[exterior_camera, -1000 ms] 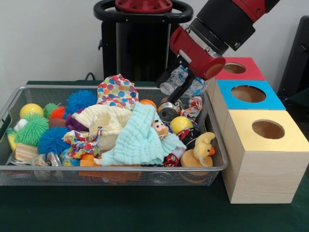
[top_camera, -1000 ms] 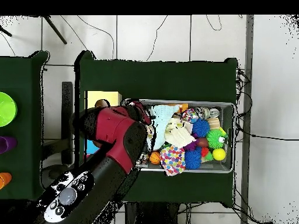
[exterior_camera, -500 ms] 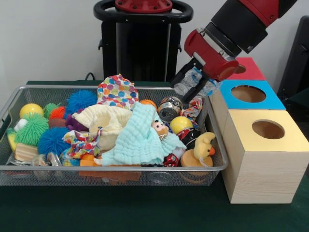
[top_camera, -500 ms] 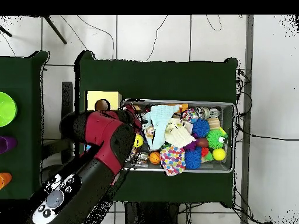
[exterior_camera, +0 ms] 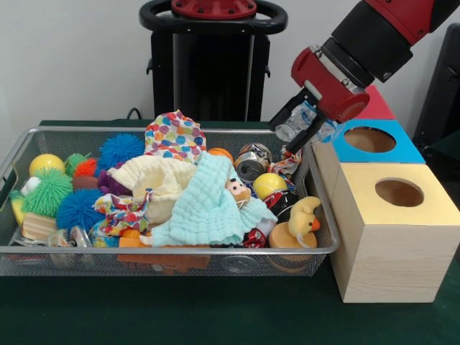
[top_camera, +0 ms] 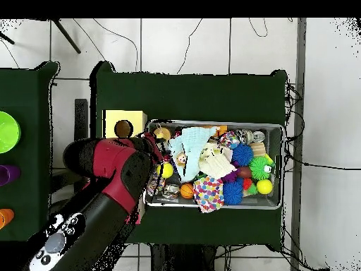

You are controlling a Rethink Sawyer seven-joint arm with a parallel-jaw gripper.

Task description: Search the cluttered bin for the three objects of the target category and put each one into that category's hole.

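Observation:
My gripper (exterior_camera: 302,128) is shut on a crumpled clear plastic bottle (exterior_camera: 289,129). It hangs in the air over the bin's right end, just left of the blue-topped box (exterior_camera: 370,141) and level with its hole. The wire bin (exterior_camera: 180,251) holds a mixed pile. A crushed silver can (exterior_camera: 250,167) lies below the bottle, beside a yellow ball (exterior_camera: 269,184). The red-topped box (exterior_camera: 374,104) stands behind the blue one and the yellow-topped box (exterior_camera: 397,194) in front. In the overhead view the red arm (top_camera: 116,173) covers the gripper, the bottle and two boxes.
Cloths fill the bin's middle: a mint one (exterior_camera: 208,205), a cream one (exterior_camera: 154,176) and a spotted one (exterior_camera: 175,134). Spiky balls (exterior_camera: 75,208) sit at the left, and a yellow duck toy (exterior_camera: 302,215) at the front right. Only the yellow box (top_camera: 125,123) shows from overhead.
The gripper has carried the clear bottle slightly down and to the right, from over the bin's back right corner to beside the blue-topped box. The bin's contents have not moved.

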